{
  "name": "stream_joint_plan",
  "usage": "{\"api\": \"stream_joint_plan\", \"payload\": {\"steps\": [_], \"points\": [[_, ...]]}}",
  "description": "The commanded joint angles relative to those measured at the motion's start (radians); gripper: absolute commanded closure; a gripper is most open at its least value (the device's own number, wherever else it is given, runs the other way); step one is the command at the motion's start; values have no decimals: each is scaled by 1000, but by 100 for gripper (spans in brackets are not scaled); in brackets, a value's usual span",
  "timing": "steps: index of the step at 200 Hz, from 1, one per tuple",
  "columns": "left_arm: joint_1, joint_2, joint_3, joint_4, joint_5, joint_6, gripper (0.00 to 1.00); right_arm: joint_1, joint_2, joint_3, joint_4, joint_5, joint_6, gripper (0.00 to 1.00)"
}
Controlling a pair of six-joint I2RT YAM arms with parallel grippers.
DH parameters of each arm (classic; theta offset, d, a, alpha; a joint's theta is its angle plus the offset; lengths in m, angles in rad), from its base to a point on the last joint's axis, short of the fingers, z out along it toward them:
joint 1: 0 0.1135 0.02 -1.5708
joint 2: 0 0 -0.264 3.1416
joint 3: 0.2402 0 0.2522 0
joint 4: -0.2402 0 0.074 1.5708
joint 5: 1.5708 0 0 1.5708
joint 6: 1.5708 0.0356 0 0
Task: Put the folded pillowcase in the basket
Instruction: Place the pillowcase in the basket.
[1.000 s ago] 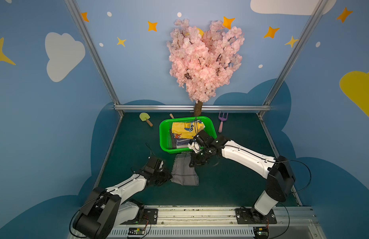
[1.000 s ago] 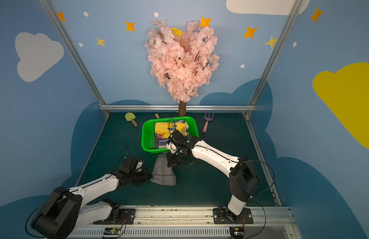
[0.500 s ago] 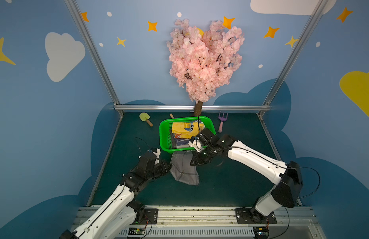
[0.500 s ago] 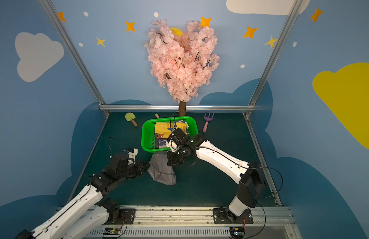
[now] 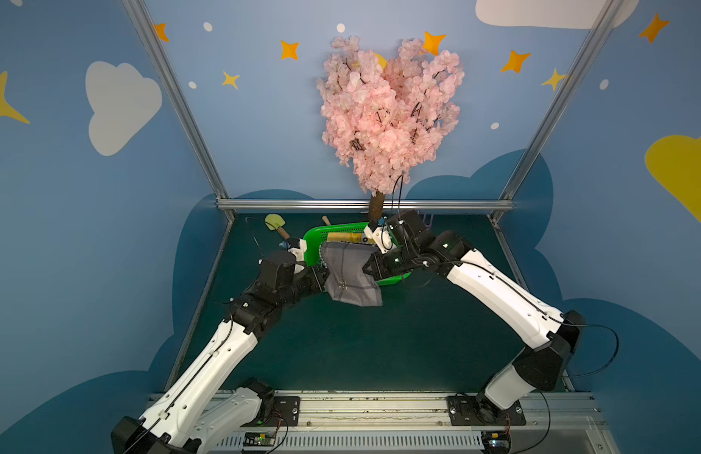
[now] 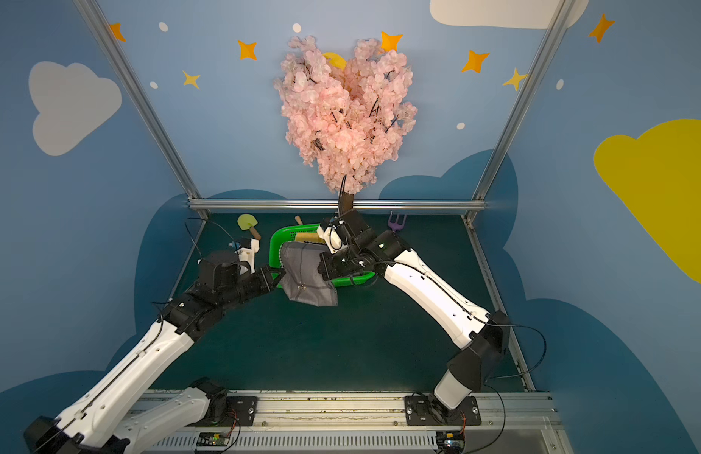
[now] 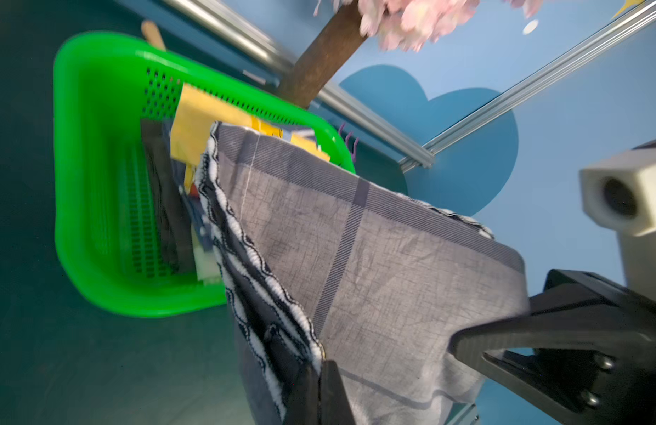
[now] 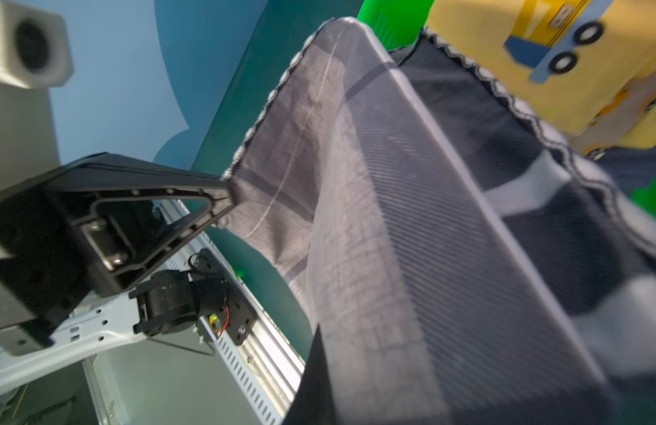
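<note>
Jointly, left gripper [image 5: 324, 281] and right gripper [image 5: 366, 269] hold pillowcase [image 5: 348, 270], seemingly over basket [image 5: 312, 247].

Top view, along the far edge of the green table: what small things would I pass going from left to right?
Yellow-green toy shovel → wooden handle → brown tree trunk → purple toy fork.

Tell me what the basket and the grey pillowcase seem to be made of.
The basket looks like moulded plastic: green, smooth and glossy, with perforated walls. The pillowcase seems thin woven fabric, perhaps cotton: matte grey with darker stripes; it creases and sags, and has a stitched wavy trim.
</note>
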Motion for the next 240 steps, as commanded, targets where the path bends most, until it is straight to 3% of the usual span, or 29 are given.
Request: {"api": "stream_joint_plan", "payload": {"steps": [1,111,200,206,215,226,231,240], "points": [[18,69,61,76,13,60,97,-53,53,63,42,-11,-54,100],[104,472,94,333,34,57,97,-275,397,307,96,-138,-108,100],[131,706,84,385,40,86,97,-328,646,337,100,-185,-48,100],[133,721,81,386,48,88,91,-333,658,337,100,-193,-40,98],[137,739,74,389,56,89,73,-342,668,334,101,-208,-30,76],[144,751,61,397,63,88,30,-349,671,328,99,-201,-27,46],[146,751,56,401,61,85,19,-353,668,324,100,-191,-26,34],[153,746,47,406,58,83,1,-358,659,316,100,-170,-28,21]]}}
